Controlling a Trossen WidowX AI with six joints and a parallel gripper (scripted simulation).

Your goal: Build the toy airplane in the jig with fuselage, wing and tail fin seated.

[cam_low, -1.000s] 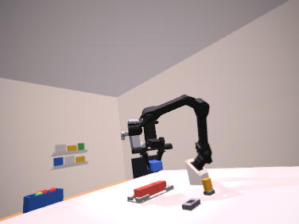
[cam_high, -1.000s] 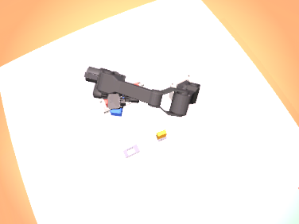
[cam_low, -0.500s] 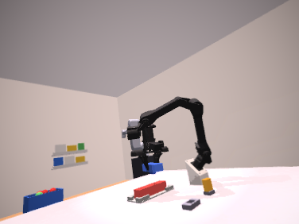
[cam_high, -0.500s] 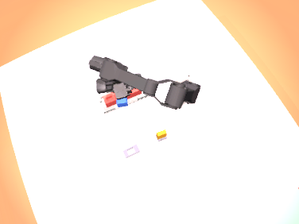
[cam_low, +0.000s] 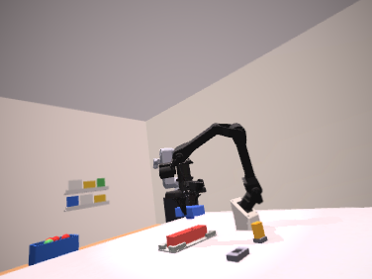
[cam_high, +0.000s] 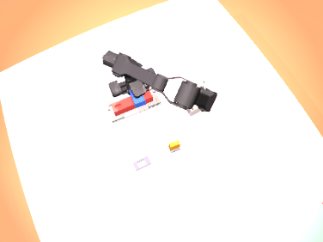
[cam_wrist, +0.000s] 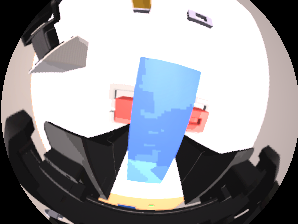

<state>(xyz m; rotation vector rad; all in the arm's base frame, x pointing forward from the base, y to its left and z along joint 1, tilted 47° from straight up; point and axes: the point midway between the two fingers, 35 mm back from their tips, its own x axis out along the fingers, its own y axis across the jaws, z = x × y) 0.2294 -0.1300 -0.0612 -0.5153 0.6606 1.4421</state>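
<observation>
From my station, the blue wing point(cam_low: 190, 212) hangs in the jaws above the red fuselage point(cam_low: 186, 234), with open air between them. The yellow tail fin point(cam_high: 174, 146) and small purple frame point(cam_high: 142, 163) stand well apart on the table point(cam_high: 240, 184), out of the way.

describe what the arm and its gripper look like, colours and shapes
The arm is dark grey to black: boxy links joined by rounded cylindrical joints, with a thin dark cable looping between two joints. A light grey object sits in the background, apart from the arm. The gripper is black with blocky parallel fingers. No markings are legible.
</observation>
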